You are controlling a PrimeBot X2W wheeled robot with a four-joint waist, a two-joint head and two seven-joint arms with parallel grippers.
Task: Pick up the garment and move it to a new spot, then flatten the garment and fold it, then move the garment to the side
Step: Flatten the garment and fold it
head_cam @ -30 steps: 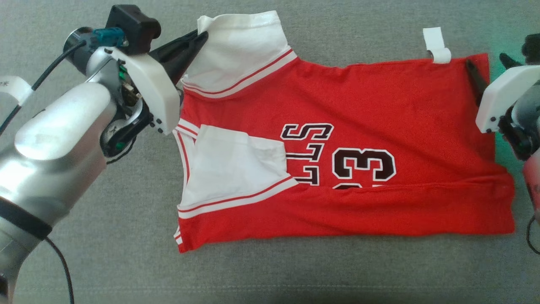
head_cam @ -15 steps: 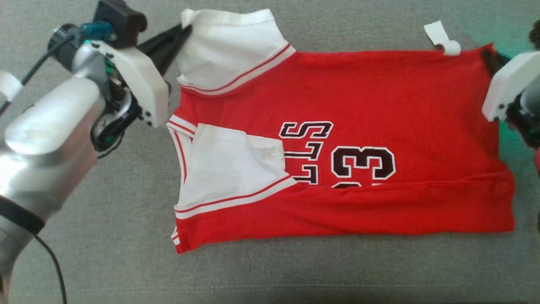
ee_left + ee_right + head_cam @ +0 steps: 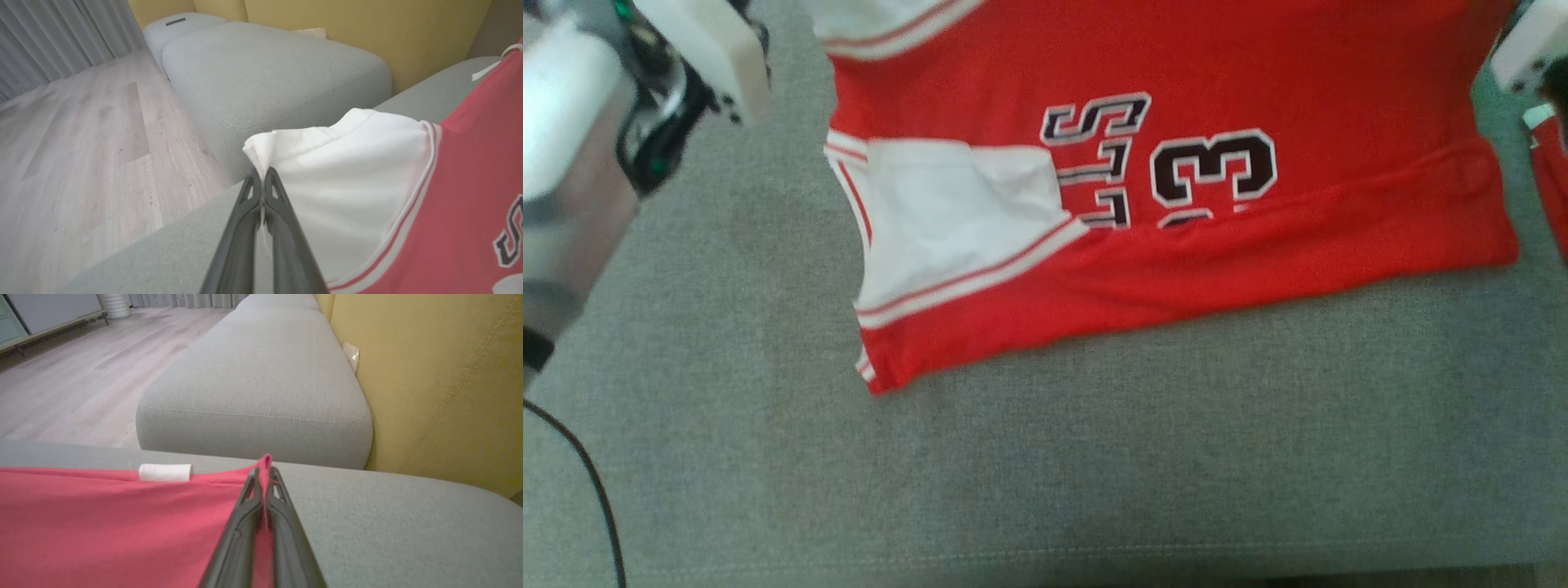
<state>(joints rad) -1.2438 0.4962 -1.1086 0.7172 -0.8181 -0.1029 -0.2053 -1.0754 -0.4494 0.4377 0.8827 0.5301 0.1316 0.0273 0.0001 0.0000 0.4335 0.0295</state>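
The sofa seat (image 3: 1045,457) carries the jersey (image 3: 1217,278) toward its back edge, near side already folded over. The left gripper (image 3: 261,173) pinches the white sleeve (image 3: 347,171); the right gripper (image 3: 263,471) clamps a red corner. Folding looks about half done, and setting it aside remains.

— What sits behind the left gripper (image 3: 261,179)?
— A white housing (image 3: 707,49) dotted with small dark screws (image 3: 735,118), dark workings (image 3: 658,143) flecked green beneath, then a silvery forearm (image 3: 564,139) with a black band (image 3: 533,353) and a thin black cable (image 3: 592,482).
— And the fingers (image 3: 241,228)?
— Long, dark, tapering, with triangular cut-outs near the tips. The right gripper (image 3: 264,473) has the same, with its own white casing (image 3: 1523,49) behind.
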